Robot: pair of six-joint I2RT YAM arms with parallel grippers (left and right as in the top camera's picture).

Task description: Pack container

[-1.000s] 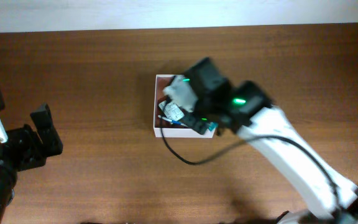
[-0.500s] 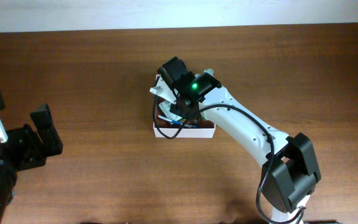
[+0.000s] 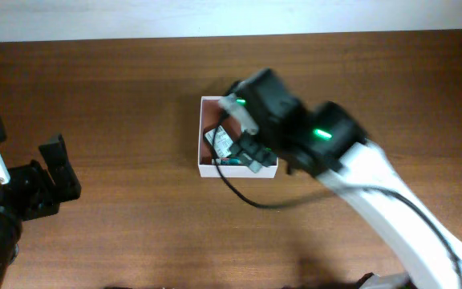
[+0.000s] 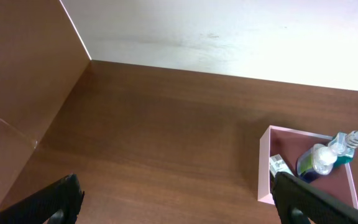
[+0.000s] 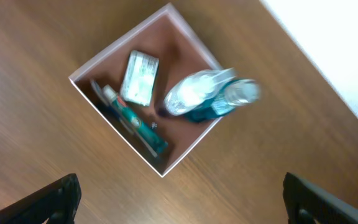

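- Dark wood bench (image 3: 119, 96), pale wall (image 4: 229, 31) along its far edge.
- Right claw (image 5: 180, 193): fingers spread to the frame corners in its own wrist view, nothing between them. It hangs above the container (image 5: 120, 42), clear of it. Overhead view shows that arm blurred across the box.
- Left claw (image 4: 174, 186): spread wide too, empty, parked well off to the left side of the bench and pointed toward the box.
- Container sits near mid-bench, flat on its base, open top up. White outer walls, reddish-brown floor.
- Inside: green-and-white carton (image 5: 138, 78) lying flat; long teal item (image 5: 132, 121), a toothbrush by the look, along one wall; two clear bottles (image 5: 207, 93) with dark or blue-teal liquid, standing upright, their caps rising above the wall.
- Handling, my read: walls look thin and the box shallow, so light and a bit flexible. Probably skids on the smooth wood if nudged from the side.
- The bottles are likely the heaviest pieces. A tilted box would let them topple, so keep the box level.
- Where to grip: pinch one wall, one finger inside and one outside, on the bare stretch next to the carton. Avoid the bottle wall.
- Pinch gently; a hard squeeze could buckle the wall.
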